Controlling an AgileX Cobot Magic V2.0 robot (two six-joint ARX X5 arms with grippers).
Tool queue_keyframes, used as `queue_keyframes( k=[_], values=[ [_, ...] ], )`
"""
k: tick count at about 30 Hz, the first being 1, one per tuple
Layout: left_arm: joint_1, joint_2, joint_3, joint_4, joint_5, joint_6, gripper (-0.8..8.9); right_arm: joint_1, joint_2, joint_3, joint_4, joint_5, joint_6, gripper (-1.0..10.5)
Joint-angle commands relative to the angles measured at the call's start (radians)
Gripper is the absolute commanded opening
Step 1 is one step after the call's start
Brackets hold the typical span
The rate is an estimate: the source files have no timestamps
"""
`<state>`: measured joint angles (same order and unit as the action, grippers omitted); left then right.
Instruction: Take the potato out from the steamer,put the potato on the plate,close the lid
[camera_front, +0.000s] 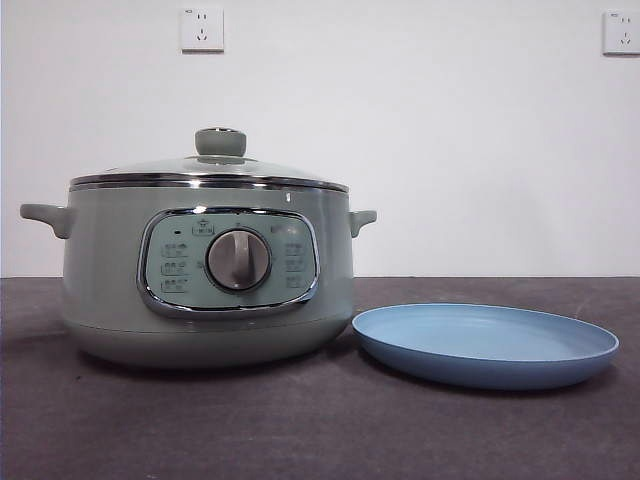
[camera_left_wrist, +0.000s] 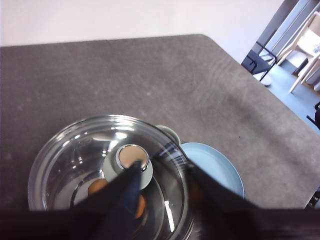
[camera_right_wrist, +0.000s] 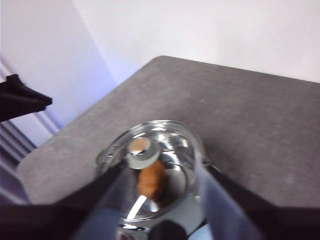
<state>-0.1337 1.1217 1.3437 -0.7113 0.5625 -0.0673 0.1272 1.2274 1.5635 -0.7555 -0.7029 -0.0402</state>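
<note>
In the front view the plate (camera_front: 486, 346) lies nearest, flat on the dark table (camera_front: 300, 430) and bare, just beside the steamer (camera_front: 205, 275) on its right in the picture. The steamer stands with its dial to the camera, and the lid (camera_front: 210, 172) sits closed on its rim with the knob on top. No arm shows in this view, so both wait above.

In the left wrist view the left hand (camera_left_wrist: 162, 172) hangs above the lid (camera_left_wrist: 75, 165), its two jaws spread apart and holding nothing, touching nothing. One jaw tip lines up with the knob. Through the glass the potato (camera_left_wrist: 95, 187) shows as orange-brown patches inside the pot. The plate (camera_left_wrist: 220, 170) is seen beyond the pot's rim.

In the right wrist view the right hand (camera_right_wrist: 162, 170) is also released, jaws wide and empty, high over the steamer (camera_right_wrist: 107, 152). The potato (camera_right_wrist: 151, 180) lies on the pot's floor under the lid (camera_right_wrist: 170, 145).

In my judgement the task is at its very start: nothing is done yet. The next move calls for one hand to go down, close on the knob and lift the lid straight up, so that the other can reach the potato.
</note>
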Motion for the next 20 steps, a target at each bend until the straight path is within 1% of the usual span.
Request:
queue_keyframes(
  k=[1,7,11,13,15,17,20],
  values=[
    [-0.023,0.029,0.007,0.008,-0.024,0.009,5.34,0.013,0.000,0.005,0.007,0.030,-0.010,6.6],
    [-0.125,0.110,0.007,0.061,-0.132,0.008,5.33,0.027,0.000,0.005,0.007,0.033,-0.010,6.6],
    [-0.205,0.172,0.007,0.114,-0.242,0.009,5.32,0.027,0.000,0.005,0.007,0.036,-0.009,6.6],
    [-0.238,0.199,0.007,0.130,-0.301,0.011,5.32,0.031,0.000,0.005,0.006,0.061,-0.009,6.6],
    [-0.265,0.229,0.007,0.143,-0.360,0.018,5.31,0.037,0.000,0.005,0.005,0.103,-0.008,6.6],
    [-0.281,0.257,0.007,0.153,-0.401,0.021,5.31,0.039,-0.001,0.005,0.000,0.134,-0.005,6.6],
    [-0.292,0.300,0.007,0.153,-0.435,0.045,5.31,0.039,-0.001,0.005,-0.013,0.134,-0.005,6.6]
  ],
)
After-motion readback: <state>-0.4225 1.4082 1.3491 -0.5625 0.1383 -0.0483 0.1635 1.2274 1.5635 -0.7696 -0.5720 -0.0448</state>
